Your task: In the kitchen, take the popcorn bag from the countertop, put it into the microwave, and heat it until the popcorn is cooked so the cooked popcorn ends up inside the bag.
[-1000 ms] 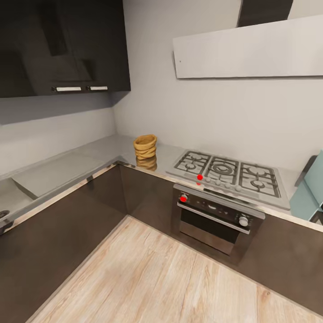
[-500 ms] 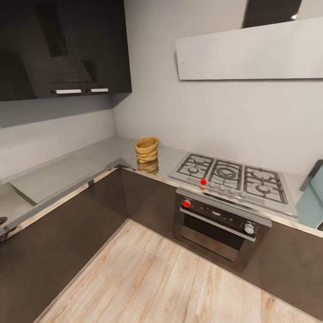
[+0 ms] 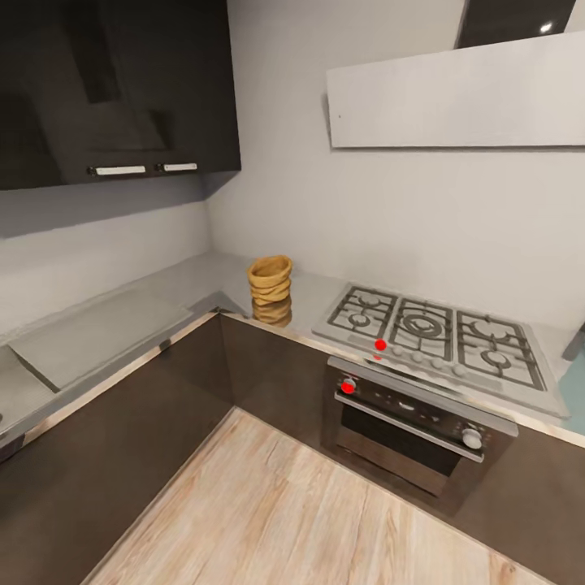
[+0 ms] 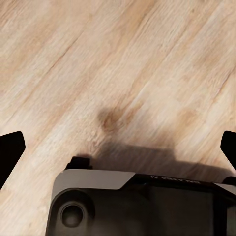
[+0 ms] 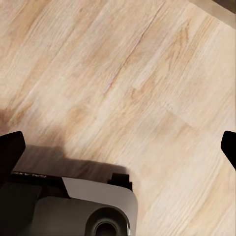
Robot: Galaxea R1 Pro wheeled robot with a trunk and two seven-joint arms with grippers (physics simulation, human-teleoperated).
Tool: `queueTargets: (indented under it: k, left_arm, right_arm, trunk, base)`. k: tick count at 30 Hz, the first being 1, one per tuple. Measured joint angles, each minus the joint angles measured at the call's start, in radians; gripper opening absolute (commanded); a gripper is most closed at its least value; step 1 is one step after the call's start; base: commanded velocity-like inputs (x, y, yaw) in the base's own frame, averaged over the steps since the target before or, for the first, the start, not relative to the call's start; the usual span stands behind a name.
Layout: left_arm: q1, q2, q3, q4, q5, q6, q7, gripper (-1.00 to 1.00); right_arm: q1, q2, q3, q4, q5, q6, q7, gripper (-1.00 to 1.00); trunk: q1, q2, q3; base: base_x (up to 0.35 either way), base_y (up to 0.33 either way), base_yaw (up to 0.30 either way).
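Your view has swung left over the last second, so the pale mint-blue microwave is down to a sliver [image 3: 578,382] right of the steel gas hob [image 3: 443,335]. The crumpled golden-brown paper popcorn bag [image 3: 270,279] stands just left of that hob on the grey metallic countertop [image 3: 195,280], untouched. Left gripper [image 4: 118,147] and right gripper [image 5: 118,147] are spread wide, empty, over the plank floor. You've still got to close in.

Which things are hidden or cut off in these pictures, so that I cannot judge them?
- Popcorn bag, head view: its rolled rim hides the inside, so its contents cannot be told.
- Microwave, head view: the right edge cuts it to a pale sliver; door and knobs are out of frame.
- Left pincer and right pincer, wrist views: only dark fingertips at the picture edges, spread wide over the floor.
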Motion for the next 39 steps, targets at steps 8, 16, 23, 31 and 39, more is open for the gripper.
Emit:
queueTargets:
  k: [8, 16, 23, 31, 39]
  left_arm:
    - [0.002, -0.002, -0.001, 0.000, 0.000, 0.000, 0.001, 1.00]
    - [0.000, 0.002, -0.001, 0.000, 0.000, 0.000, 0.000, 1.00]
    - [0.000, 0.003, 0.000, 0.000, 0.000, 0.000, 0.000, 1.00]
    - [0.000, 0.003, 0.000, 0.000, 0.000, 0.000, 0.000, 1.00]
    - [0.000, 0.003, -0.001, 0.000, -0.001, 0.000, 0.000, 1.00]
  right_arm:
    - [0.000, 0.002, 0.001, 0.000, 0.000, 0.000, 0.000, 1.00]
    - [0.000, 0.002, 0.001, 0.000, 0.000, 0.000, 0.000, 1.00]
    - [0.000, 0.002, 0.001, 0.000, 0.000, 0.000, 0.000, 1.00]
    - [0.000, 0.002, 0.001, 0.000, 0.000, 0.000, 0.000, 1.00]
    - [0.000, 0.002, 0.002, 0.000, 0.000, 0.000, 0.000, 1.00]
  trunk:
    - [-0.019, 0.035, 0.016]
    - [-0.050, 0.091, 0.041]
    - [-0.077, 0.140, 0.063]
    - [-0.092, 0.169, 0.076]
    - [-0.092, 0.169, 0.076]
  base:
    - [0.019, 0.004, 0.000]
    - [0.084, 0.000, 0.000]
    - [0.131, 0.048, 0.000]
    - [0.053, 0.053, 0.000]
    - [0.053, 0.117, 0.000]
